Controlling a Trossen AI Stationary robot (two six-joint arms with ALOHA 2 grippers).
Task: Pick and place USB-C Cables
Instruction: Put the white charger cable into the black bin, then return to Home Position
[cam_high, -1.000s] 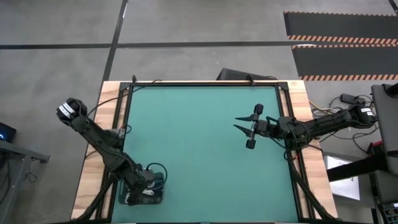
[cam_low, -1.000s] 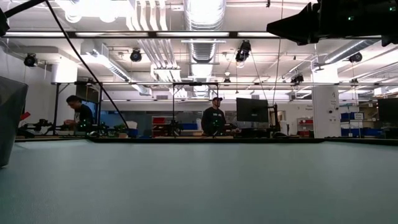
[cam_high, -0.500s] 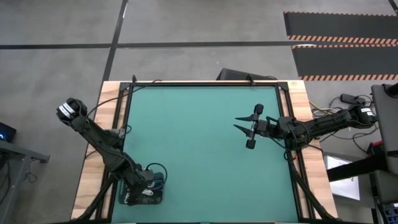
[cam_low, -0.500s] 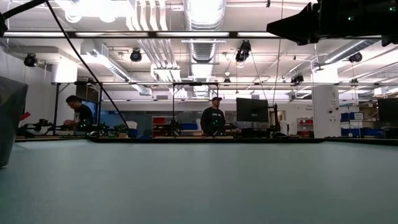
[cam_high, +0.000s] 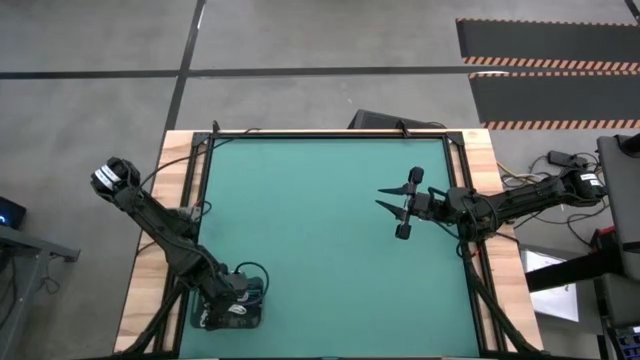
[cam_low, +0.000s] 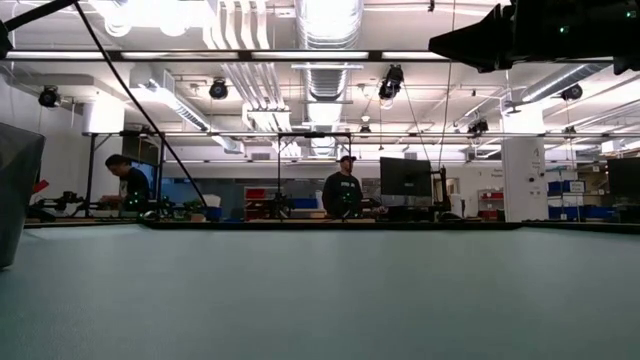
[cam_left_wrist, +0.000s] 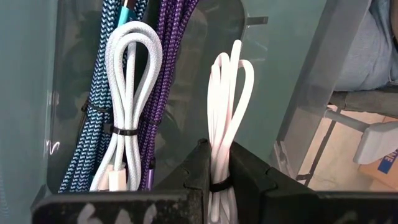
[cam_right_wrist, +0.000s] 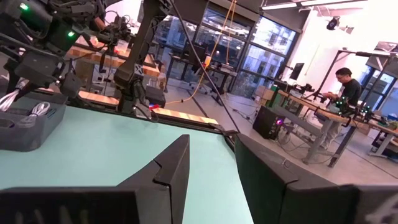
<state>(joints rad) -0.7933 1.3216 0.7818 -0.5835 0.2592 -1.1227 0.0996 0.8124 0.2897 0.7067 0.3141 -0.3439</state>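
Nothing has moved since the earlier frames: both arms sit exactly where they were. Your left gripper (cam_left_wrist: 219, 168) has its fingers (cam_left_wrist: 198, 165) narrowed onto a white cable bundle (cam_left_wrist: 229, 99), pinching it just above its black tie, with the loop end standing up past the fingertips. Just beside it in the same bin (cam_left_wrist: 74, 74) you have a thicker white braided cable (cam_left_wrist: 127, 106), also tied, and leaning against it a blue-patterned braided cable (cam_left_wrist: 106, 68) and a purple braided cable (cam_left_wrist: 163, 74). The bin's translucent grey walls close in around the bundle you hold.

From the high view you see what the wrist camera cannot: the left gripper (cam_high: 232, 303) is down in the bin (cam_high: 205, 322) at the near left corner of the green table (cam_high: 320, 250), with the arm stretched diagonally over the wooden edge. The cables themselves are hard to make out from there.

Your right gripper (cam_high: 388, 197) hangs over the right half of the table, well apart from the bin, fingers (cam_right_wrist: 171, 165) parted and holding nothing. Its wrist view shows the bin (cam_right_wrist: 28, 127) across the mat with the left arm over it, and a person (cam_right_wrist: 345, 84) at a bench beyond. The low view shows bare mat and two people (cam_low: 343, 192) in the room behind.
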